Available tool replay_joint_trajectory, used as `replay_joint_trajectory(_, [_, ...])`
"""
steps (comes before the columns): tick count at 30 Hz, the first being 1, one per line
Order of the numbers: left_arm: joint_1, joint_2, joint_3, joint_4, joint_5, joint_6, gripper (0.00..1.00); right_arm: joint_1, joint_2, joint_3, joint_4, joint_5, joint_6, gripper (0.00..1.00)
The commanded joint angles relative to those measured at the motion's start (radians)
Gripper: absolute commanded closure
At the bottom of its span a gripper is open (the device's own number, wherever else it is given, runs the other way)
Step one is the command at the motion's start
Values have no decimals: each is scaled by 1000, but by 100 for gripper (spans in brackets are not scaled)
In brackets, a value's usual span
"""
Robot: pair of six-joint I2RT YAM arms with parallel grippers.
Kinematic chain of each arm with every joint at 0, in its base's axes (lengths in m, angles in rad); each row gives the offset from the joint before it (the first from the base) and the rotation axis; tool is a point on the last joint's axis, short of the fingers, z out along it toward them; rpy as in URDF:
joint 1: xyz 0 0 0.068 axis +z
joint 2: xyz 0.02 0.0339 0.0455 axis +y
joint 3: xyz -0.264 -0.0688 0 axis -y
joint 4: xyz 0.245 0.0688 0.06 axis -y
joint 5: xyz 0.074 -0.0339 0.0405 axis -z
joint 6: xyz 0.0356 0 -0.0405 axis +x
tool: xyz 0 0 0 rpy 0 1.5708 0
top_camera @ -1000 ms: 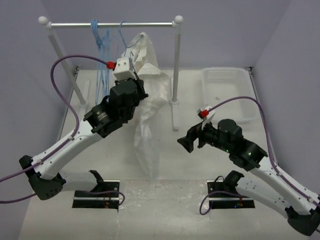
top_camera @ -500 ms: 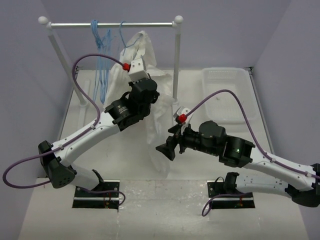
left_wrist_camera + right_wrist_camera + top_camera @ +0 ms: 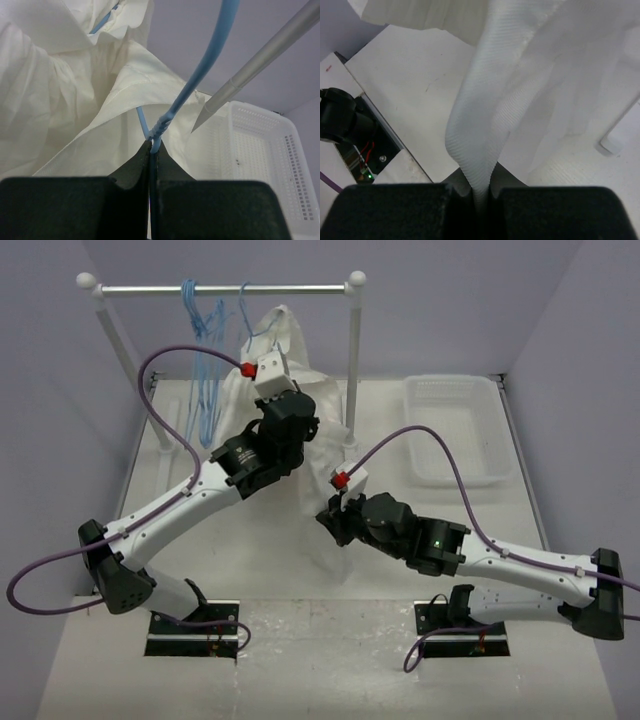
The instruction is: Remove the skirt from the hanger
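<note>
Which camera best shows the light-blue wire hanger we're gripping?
Left wrist: the thin light-blue wire hanger, twisted neck clamped in the left pincer. Top shows only its hook; right wrist, only the white skirt.

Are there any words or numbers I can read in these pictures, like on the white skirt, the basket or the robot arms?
No, there are none to read.
The skirt is plain white.
The hanger is bare blue wire.
The basket has only holes.
The left arm and right arm show no readable labels.
A tiny red mark in the corner of the right wrist view is too small to read.
</note>
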Motion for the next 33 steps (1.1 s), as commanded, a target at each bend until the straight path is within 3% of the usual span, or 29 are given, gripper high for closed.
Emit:
replay_joint_trajectory(1, [-1,26,121,105,-78,70,100,6,-84,-124,58,47,96,100])
replay_joint_trajectory(5, [62,106,224,68,-52,73,100,4,-105,-255,10,3,210,100])
replay_joint_trajectory(10, [125,150,321,31,-43,59,100,1,-56,-379,81,-80,311,100])
replay_joint_trajectory(23, [186,114,377,55,-132,66,100,-46,208,-433,98,-281,393,100])
replay_joint_trajectory(26, [194,108,402,68,-167,70,100,-48,252,-378,9,-268,396,100])
replay_joint_trajectory(33, [200,86,396,68,-14,118,100,-49,180,-375,7,-220,368,100])
